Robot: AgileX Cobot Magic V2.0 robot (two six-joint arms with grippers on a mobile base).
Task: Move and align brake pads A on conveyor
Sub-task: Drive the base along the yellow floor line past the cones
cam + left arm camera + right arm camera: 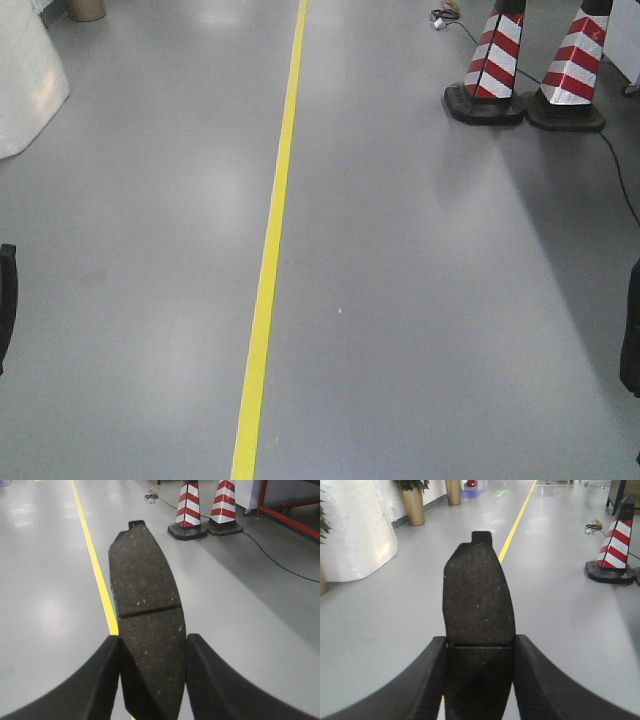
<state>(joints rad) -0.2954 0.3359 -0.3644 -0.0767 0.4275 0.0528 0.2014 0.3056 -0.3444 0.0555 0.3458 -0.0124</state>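
Observation:
In the left wrist view a dark grey brake pad A (145, 585) with a thin groove across its middle sticks out forward over the grey floor, and my left gripper (152, 647) is shut on its near end. The right wrist view shows a second brake pad A (478, 597), held the same way by my right gripper (480, 650), shut on its near half. Both pads hang in the air above the floor. The conveyor is out of view. In the front view only dark slivers of the pads show at the left edge (6, 300) and right edge (631, 335).
A yellow floor line (270, 250) runs straight ahead. Two red-and-white striped cones (535, 65) with a black cable (615, 165) stand ahead on the right. A white wrapped bulk (357, 527) and potted plants (412, 502) are to the left. A red frame (290, 515) stands at right.

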